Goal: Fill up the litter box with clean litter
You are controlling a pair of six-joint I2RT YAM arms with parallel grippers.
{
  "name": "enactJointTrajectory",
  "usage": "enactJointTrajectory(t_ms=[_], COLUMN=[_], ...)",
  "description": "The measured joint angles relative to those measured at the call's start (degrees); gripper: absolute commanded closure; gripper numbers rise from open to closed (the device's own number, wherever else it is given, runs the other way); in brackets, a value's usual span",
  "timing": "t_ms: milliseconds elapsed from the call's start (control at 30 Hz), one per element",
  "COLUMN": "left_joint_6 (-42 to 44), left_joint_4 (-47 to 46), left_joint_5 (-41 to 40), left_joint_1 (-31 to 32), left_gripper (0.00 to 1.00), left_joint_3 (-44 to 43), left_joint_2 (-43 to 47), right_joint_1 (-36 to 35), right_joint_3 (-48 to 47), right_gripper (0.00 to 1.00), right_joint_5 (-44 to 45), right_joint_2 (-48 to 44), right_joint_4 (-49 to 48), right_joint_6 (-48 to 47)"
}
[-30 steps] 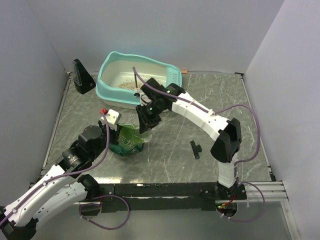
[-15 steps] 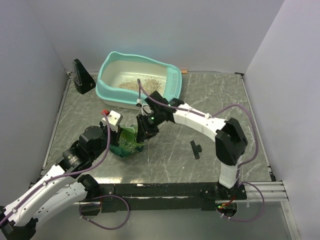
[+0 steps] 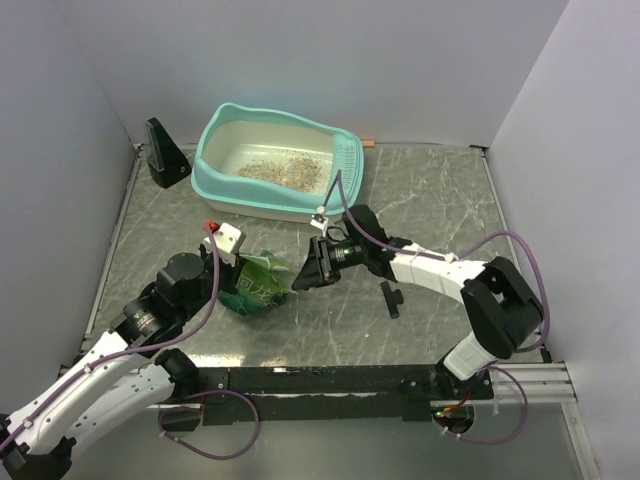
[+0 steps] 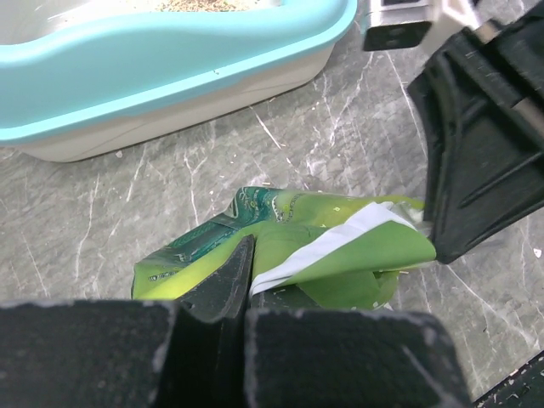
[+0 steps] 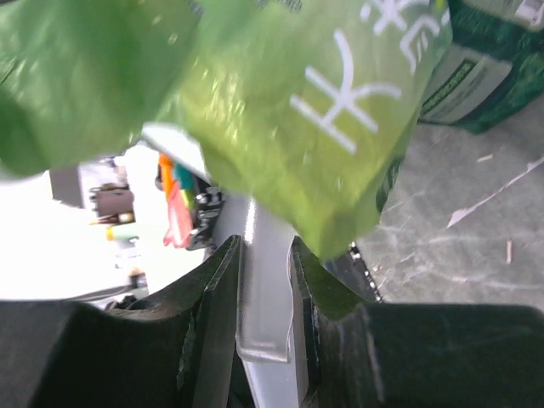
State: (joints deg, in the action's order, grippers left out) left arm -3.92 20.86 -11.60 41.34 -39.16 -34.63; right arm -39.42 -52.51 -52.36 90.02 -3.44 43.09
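Note:
The litter box (image 3: 222, 186), turquoise-rimmed and cream inside, stands at the back with clean litter (image 3: 285, 172) spread over its floor. Its near wall (image 4: 170, 72) fills the top of the left wrist view. A green printed pouch (image 3: 258, 285) lies on the table in front of it. My left gripper (image 4: 246, 259) is shut on the left edge of the pouch (image 4: 340, 246). My right gripper (image 3: 306, 270) is low at the pouch's right end, shut on the whitish handle of a plastic scoop (image 5: 265, 289). The pouch (image 5: 280, 110) covers the scoop's bowl.
A black wedge-shaped stand (image 3: 165, 152) sits at the back left beside the box. A small black T-shaped part (image 3: 391, 297) lies on the table right of my right gripper. Grey walls close in the left, back and right sides.
My right arm has swung down a little at the pouch's right end, baring the litter in the box. The left arm and pouch have barely moved.

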Motion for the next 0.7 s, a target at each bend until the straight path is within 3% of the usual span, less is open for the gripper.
enactJointTrajectory(t_ms=[300, 533, 700], left_joint_6=[0.2, 0.31, 0.31], left_joint_4=[-0.22, -1.11, -1.25], left_joint_5=[-0.02, -0.07, -0.04], left_joint_1=[0.0, -0.02, 0.0], left_gripper=[0.99, 0.99, 0.99], left_joint_3=[0.17, 0.52, 0.72], left_joint_2=[0.02, 0.04, 0.02], right_joint_1=[3.37, 5.25, 6.27], right_joint_3=[15.43, 23.28, 25.33], right_gripper=[1.0, 1.0, 1.0], right_joint_5=[-5.7, -8.76, -9.35], right_joint_2=[-2.6, 4.61, 7.87], right_joint_4=[-27.74, -57.53, -65.9], right_joint_6=[15.91, 34.36, 41.42])
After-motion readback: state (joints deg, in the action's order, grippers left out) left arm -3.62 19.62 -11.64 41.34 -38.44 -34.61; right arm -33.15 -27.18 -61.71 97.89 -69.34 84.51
